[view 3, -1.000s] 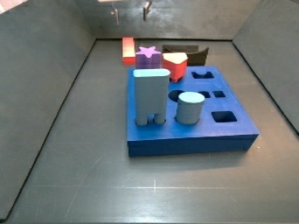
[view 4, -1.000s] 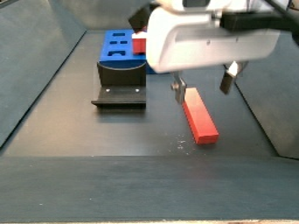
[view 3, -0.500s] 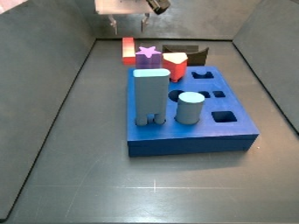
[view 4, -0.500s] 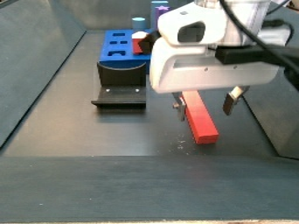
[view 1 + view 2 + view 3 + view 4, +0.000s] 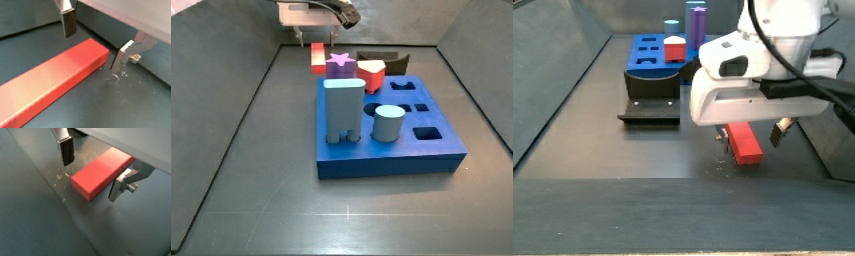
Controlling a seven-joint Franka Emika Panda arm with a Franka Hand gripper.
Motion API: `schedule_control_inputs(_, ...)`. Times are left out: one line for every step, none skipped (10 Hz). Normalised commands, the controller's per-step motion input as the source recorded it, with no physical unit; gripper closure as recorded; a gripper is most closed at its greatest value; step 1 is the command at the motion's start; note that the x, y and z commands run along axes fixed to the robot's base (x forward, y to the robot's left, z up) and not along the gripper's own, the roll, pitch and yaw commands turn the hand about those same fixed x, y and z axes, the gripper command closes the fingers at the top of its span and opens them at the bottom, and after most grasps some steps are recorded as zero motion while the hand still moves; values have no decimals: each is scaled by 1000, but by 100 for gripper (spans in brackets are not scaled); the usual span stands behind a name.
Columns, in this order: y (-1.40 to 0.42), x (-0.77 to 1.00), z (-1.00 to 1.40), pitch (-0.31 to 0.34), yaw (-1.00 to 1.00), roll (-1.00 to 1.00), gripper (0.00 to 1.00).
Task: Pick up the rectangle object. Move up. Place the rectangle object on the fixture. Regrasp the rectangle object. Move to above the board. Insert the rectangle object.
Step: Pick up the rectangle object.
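Straddling the rectangle object (image 5: 57,77), gripper (image 5: 97,37) jaws open, no writing visible.

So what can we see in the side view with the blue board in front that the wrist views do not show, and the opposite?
Only that side view shows the board, the fixture and the light-blue block. Only the wrist views show up close the open gripper with a finger on each side of the rectangle object, not touching it. Both show the dark floor.

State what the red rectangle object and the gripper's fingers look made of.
Rectangle object: likely smooth plastic, uniform red with soft sheen. Fingers: probably brushed metal, flat silver plates; one carries a dark, rubber-like pad. The gripper is open, straddling the block's end.
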Motion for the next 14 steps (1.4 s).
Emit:
schedule_control_inputs(34, -54, -474, -99, -6, -96, 0)
schedule_control_inputs(0, -23, -520, -79, -20, -66, 0)
schedule_control_inputs(0, -29, -497, -70, -20, -59, 0)
schedule_control_inputs(0, -49, -440, -74, -23, -36, 0)
schedule_control_inputs(0, -60, -217, -44, -31, -59, 0)
schedule_control_inputs(0, 0, 0, 0, 0, -41, 0)
schedule_control_inputs(71, 0, 0, 0, 0, -99, 0)
schedule_control_inputs(14, 0, 0, 0, 0, -30, 0)
schedule_control_inputs(0, 0, 0, 0, 0, -7, 0)
schedule_control_inputs(0, 0, -9, 0, 0, -7, 0)
schedule_control_inputs(0, 0, -3, 0, 0, 7, 0)
schedule_control_inputs(-226, -23, 0, -14, 0, 189, 0)
schedule_control_inputs(-420, -29, -29, -6, 0, 347, 0)
schedule_control_inputs(-180, -40, 0, 0, 0, 140, 0)
